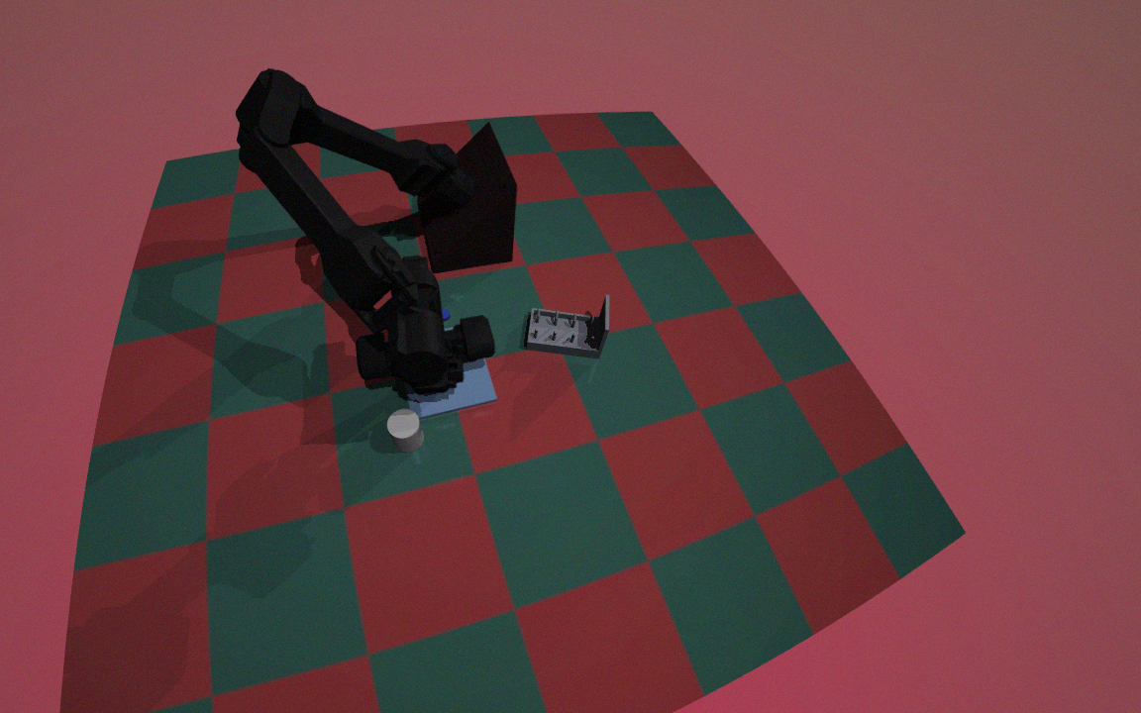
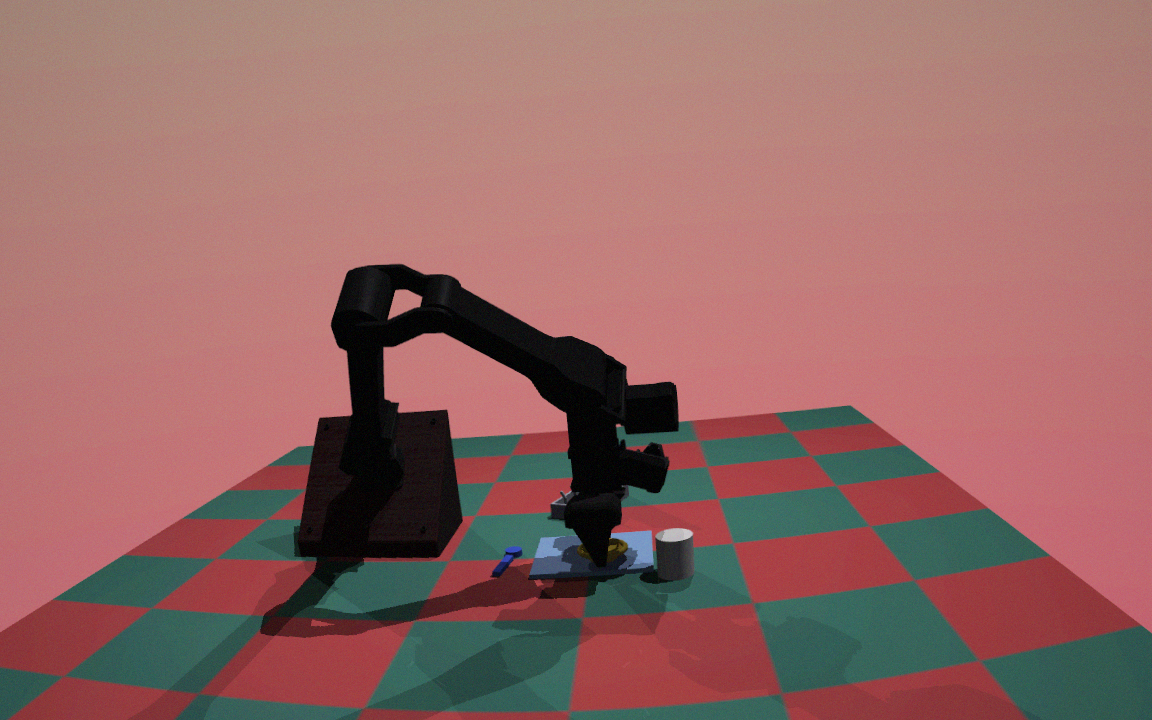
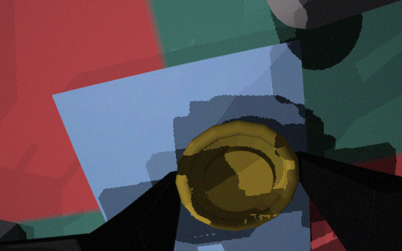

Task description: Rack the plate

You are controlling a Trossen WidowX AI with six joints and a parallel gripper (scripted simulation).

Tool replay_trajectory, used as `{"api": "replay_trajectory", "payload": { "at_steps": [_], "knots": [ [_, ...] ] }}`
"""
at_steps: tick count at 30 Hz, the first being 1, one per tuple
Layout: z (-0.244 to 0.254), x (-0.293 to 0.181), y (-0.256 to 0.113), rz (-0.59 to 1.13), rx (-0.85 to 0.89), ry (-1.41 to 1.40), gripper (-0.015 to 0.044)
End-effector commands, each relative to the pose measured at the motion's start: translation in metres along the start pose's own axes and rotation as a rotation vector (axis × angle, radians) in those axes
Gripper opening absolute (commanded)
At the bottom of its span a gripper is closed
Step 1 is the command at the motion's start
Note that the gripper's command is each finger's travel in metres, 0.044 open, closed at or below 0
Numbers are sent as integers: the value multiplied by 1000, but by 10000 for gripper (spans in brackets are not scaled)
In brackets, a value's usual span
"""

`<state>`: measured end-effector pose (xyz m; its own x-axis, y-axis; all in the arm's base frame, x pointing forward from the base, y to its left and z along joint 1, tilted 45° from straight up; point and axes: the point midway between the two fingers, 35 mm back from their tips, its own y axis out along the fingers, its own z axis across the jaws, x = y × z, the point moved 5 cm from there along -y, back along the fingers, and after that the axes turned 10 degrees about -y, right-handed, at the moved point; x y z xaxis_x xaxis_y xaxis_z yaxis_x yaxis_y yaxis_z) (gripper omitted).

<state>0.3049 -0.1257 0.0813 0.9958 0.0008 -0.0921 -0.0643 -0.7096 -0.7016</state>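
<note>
The yellow round plate [image 2: 618, 547] [image 3: 257, 171] lies flat on a blue slab [image 1: 468, 390] [image 2: 549, 560] [image 3: 117, 104]; in the top view the arm hides it. My gripper [image 2: 601, 562] [image 3: 234, 169] points down around the plate, with one fingertip against each side of its rim, and is shut on the plate across its width. The plate still rests low at the slab. The grey dish rack [image 1: 562, 348] [image 2: 557, 509] stands on the checkered surface to the right in the top view, with rows of pegs and a tall wall at one end. No plate shows in it.
A white cylinder [image 1: 403, 428] [image 2: 675, 557] [image 3: 288, 12] stands close beside one corner of the slab. A small blue spoon-like thing [image 1: 446, 314] [image 2: 506, 561] lies by the slab on the side toward the arm's dark base [image 1: 472, 230] [image 2: 423, 501].
</note>
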Motion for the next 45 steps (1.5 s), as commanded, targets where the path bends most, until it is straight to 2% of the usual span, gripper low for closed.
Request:
{"api": "replay_trajectory", "payload": {
  "at_steps": [1,4,7,15,45],
  "knots": [
    [1,0,1,1,3,-4,298],
    [1,0,1,1,3,-4,278],
    [1,1,-2,0,4,-4,199],
    [2,10,-40,-4,17,-4,0],
    [4,19,-169,0,10,-5,0]
  ]
}}
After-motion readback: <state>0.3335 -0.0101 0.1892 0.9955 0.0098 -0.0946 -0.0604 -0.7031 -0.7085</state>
